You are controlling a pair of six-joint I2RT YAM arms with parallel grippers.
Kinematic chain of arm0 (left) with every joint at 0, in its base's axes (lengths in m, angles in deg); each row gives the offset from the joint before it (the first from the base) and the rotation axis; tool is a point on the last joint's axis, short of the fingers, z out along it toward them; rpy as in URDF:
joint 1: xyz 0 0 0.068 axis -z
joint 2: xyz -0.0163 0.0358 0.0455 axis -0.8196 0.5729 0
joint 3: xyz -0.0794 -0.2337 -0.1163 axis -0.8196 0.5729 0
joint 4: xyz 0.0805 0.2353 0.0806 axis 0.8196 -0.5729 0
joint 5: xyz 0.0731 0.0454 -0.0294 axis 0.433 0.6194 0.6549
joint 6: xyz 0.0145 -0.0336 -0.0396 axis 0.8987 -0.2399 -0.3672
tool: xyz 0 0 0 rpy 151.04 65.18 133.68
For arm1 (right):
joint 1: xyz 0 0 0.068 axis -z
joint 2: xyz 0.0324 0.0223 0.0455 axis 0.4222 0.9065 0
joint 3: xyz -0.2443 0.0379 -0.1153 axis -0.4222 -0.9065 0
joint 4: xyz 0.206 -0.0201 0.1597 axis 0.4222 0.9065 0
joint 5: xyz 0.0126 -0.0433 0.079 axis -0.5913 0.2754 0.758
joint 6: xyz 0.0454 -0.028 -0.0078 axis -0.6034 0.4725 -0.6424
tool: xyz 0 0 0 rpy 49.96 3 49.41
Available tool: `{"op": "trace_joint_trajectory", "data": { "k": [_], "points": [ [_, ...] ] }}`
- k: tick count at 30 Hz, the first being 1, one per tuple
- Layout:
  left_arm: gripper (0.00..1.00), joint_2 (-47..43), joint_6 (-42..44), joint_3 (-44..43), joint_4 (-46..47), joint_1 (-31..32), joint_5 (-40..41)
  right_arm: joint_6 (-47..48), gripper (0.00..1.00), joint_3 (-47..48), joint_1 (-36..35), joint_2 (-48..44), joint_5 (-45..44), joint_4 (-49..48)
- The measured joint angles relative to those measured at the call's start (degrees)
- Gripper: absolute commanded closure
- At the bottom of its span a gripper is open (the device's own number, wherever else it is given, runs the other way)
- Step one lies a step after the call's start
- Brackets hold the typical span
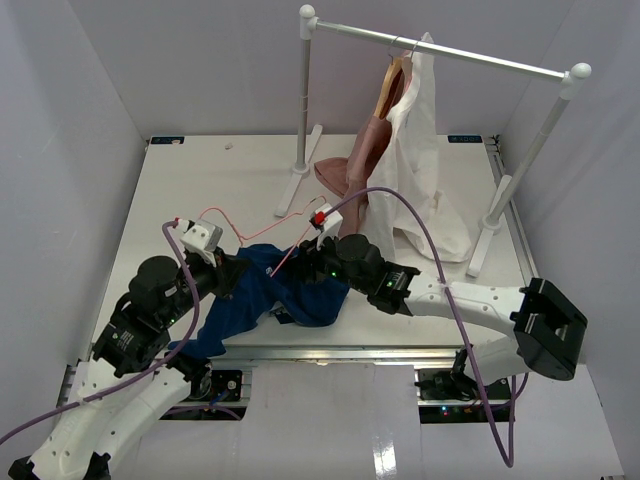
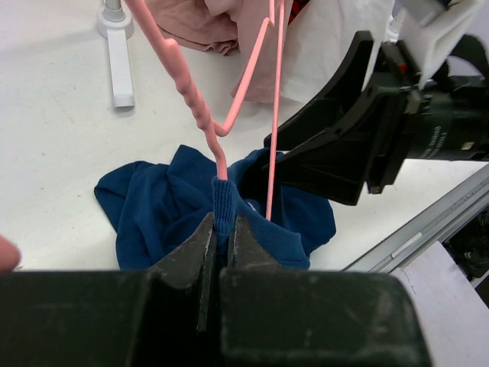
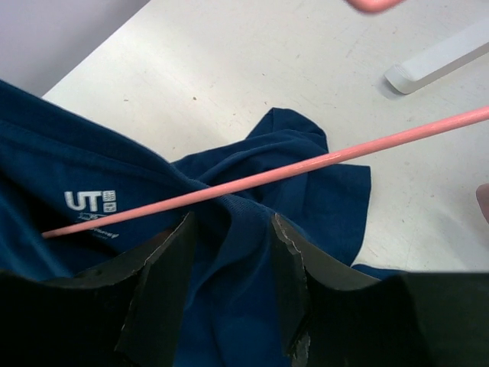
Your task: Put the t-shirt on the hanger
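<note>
Your white surface sits boxed in by pale grey walls on the left, the back and the right. One surface, two arms, two pincers.

Far left, your left pincer is clenched, its fingers nipped tight on the ribbed collar of the t-shirt. That's the one navy t-shirt, crumpled at the near edge of the surface between the two arms. The hanger, the only pink one, rises out of that collar, one arm of it running down into the neck opening and its thin bar crossing over the cloth.

Moving right, your right pincer has its jaws parted, straddling a fold of navy fabric just under the pink bar, beside the collar label.

Further right and back, there's one white clothes rack. Two garments hang there, touching each other: a dusty-pink garment on one tan wooden hanger, and a white garment. That makes three garments and three hangers in all.
</note>
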Motion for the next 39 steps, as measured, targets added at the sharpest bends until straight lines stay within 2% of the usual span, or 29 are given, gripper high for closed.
{"op": "trace_joint_trajectory", "data": {
  "k": [3, 5, 7, 8, 13, 17, 23, 29, 39],
  "points": [
    [1.0, -0.6, -0.1, 0.1, 0.1, 0.0, 0.1, -0.3, 0.52, 0.5, -0.5, 2.2, -1.8, -0.1],
    [1.0, -1.2, -0.1, 0.1, 0.1, 0.0, 0.1, -0.6, 0.6, 0.8, -0.8, 3.4, -3.4, 0.0],
    [1.0, -1.6, -0.1, 0.1, 0.0, 0.0, 0.1, -0.9, 0.86, 1.0, -1.1, 4.3, -4.8, 0.1],
    [1.0, -1.8, -0.1, 0.1, 0.0, 0.0, 0.2, -1.0, 0.92, 1.1, -1.2, 4.6, -5.6, 0.2],
    [1.0, -3.4, 0.6, 0.0, -0.7, 0.0, -0.7, -1.2, 0.92, 3.6, 0.0, 5.0, -9.6, 2.7],
    [1.0, -3.0, 2.5, -3.5, -5.5, 0.0, -1.2, -1.7, 0.92, 8.7, 6.1, 4.2, -9.6, 7.8],
    [1.0, -2.8, 5.2, -6.9, -7.7, 0.0, -2.4, -2.7, 0.92, 12.4, 11.8, -1.6, -4.6, 12.2],
    [1.0, -2.4, 8.0, -8.3, -7.7, 0.0, -4.0, -2.3, 0.92, 21.1, 16.2, -0.8, 2.4, 19.5],
    [1.0, 0.8, 11.2, -8.5, -7.2, 0.0, -3.8, 2.3, 0.92, 32.6, 17.6, 1.8, 2.7, 33.8]
  ]
}}
